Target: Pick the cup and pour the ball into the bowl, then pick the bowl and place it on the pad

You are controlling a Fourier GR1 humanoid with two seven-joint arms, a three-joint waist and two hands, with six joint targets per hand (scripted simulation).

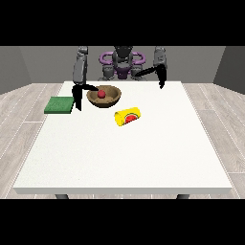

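Observation:
A brown bowl (113, 99) stands at the table's far left-centre with a red ball (101, 94) inside it. The yellow cup (128, 116), with a red and green picture on its side, lies tipped over on the table just in front of the bowl and to its right. A green pad (60, 105) lies flat at the table's left edge. The hand at the view's left (77, 97) hangs between pad and bowl, its fingers pointing down and its thumb reaching out to the bowl's left rim. The hand at the view's right (161, 79) hovers over the far table edge, holding nothing.
The white table (124, 153) stretches wide towards the camera. The robot's torso stands behind the far edge, above the bowl.

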